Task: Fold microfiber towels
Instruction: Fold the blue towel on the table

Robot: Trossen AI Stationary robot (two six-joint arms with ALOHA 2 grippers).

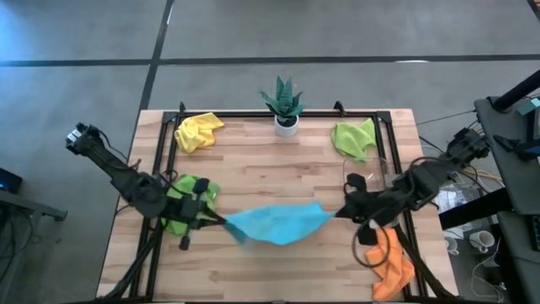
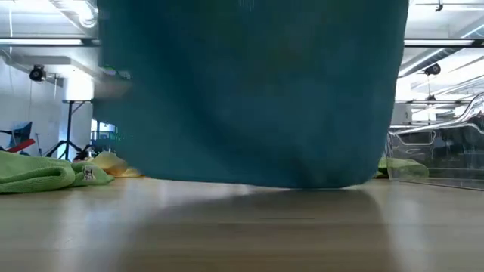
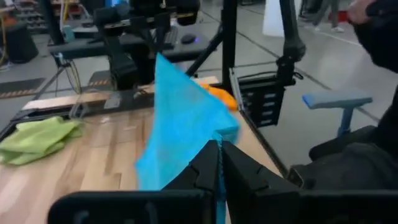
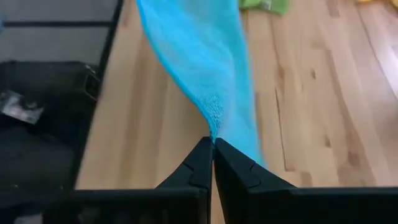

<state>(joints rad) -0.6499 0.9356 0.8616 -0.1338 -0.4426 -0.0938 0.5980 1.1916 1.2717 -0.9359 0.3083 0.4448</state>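
Both arms were dark, jointed, black-cased. Left gripper (image 3: 219, 163) and right gripper (image 4: 212, 163) each ended in two matte black wedge-shaped fingers. A black cable looped beside the right arm (image 1: 422, 181), near the table (image 1: 253, 152) edge.

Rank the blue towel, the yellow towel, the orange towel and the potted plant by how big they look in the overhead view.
1. Light blue towel, stretched out, clearly largest.
2. Orange towel.
3. Yellow towel. Both of these are crumpled and look close in size, so their order is unsure.
4. Potted plant, smallest.
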